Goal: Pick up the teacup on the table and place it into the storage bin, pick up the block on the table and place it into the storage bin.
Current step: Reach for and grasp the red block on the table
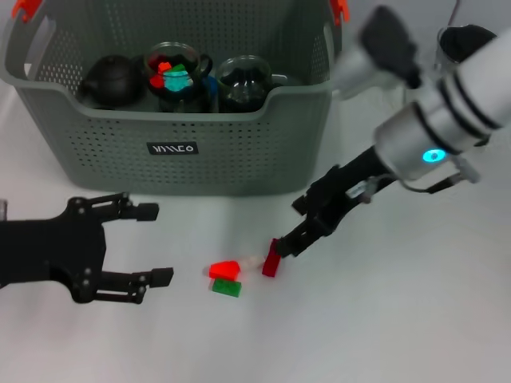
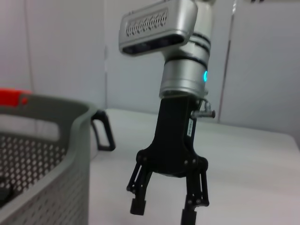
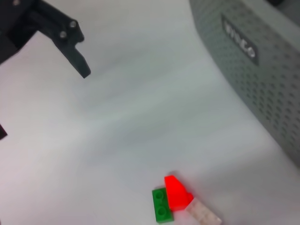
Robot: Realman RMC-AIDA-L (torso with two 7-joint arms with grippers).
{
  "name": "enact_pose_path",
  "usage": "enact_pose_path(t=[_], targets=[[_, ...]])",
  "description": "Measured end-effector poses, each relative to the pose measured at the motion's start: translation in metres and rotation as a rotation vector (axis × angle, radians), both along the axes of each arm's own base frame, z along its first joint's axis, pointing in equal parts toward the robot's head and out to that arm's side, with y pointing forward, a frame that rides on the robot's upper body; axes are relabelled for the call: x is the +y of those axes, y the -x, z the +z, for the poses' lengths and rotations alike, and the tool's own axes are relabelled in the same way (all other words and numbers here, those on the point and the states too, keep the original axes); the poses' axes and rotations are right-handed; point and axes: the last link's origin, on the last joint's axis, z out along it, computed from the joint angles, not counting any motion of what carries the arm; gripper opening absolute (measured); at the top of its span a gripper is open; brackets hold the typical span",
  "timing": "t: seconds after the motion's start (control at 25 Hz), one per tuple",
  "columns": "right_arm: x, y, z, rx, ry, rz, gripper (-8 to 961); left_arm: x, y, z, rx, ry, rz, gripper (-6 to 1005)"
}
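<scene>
Right gripper [image 1: 281, 249] centre frame, fingers open by dark red block [image 1: 271, 259]. Left gripper [image 1: 152, 243] lower left, spread wide, empty. Storage bin [image 1: 184, 152] up top.

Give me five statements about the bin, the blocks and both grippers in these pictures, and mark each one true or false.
1. The right gripper is down at a dark red block on the table. True.
2. The storage bin is empty. False: it holds a black teapot and two glass cups.
3. The left gripper holds the green block. False: it is open, holding nothing.
4. A red block and a green block lie together on the table. True.
5. The bin's handle clips are blue. False: orange.
</scene>
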Motion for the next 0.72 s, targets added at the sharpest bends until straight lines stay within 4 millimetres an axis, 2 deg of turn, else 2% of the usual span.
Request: enact_pose_path(t=[0.16, 0.36, 0.72], targets=[[0.001, 0.010, -0.018, -0.077, 0.009, 0.006, 942, -0.005, 0.010, 0.001, -0.002, -0.024, 0.024, 891], [-0.003, 0.015, -0.033, -0.129, 0.013, 0.009, 942, -0.008, 0.013, 0.000, 0.003, -0.027, 0.025, 891], [-0.006, 0.014, -0.047, -0.191, -0.017, 0.046, 941, -0.007, 0.013, -0.006, 0.010, -0.008, 0.013, 890]])
